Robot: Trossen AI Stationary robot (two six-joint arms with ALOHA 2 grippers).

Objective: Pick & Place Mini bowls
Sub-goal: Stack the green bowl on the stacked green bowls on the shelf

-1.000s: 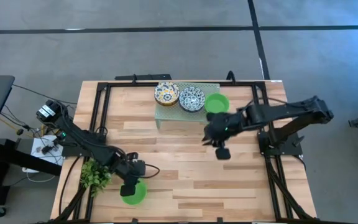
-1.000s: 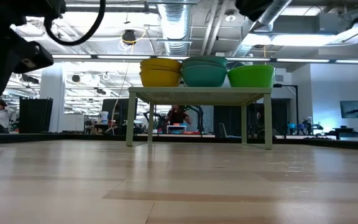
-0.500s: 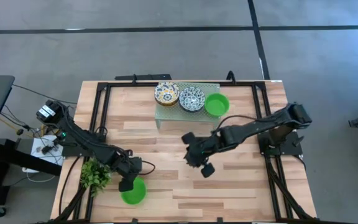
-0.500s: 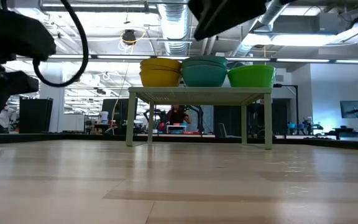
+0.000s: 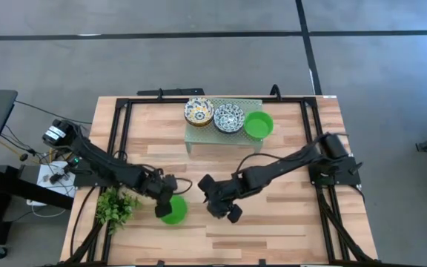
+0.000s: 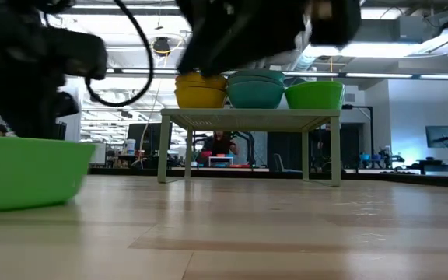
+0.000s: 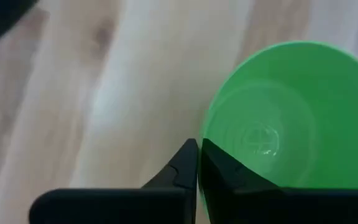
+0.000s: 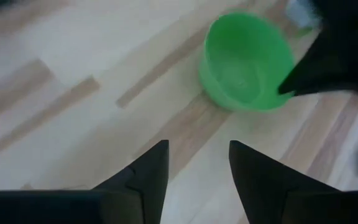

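You see small round bowls on the pale green perforated rack [image 5: 223, 132]. The left gripper [image 5: 163, 208] pinches a plain green bowl [image 5: 174, 211]; the right gripper [image 8: 194, 163], fingers spread, approaches.

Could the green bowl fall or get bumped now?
Maybe. The left end effector pinches only the rim of the green bowl, so it might slip or tip. The right end effector, open, sits close beside the bowl and could knock it or the left arm.
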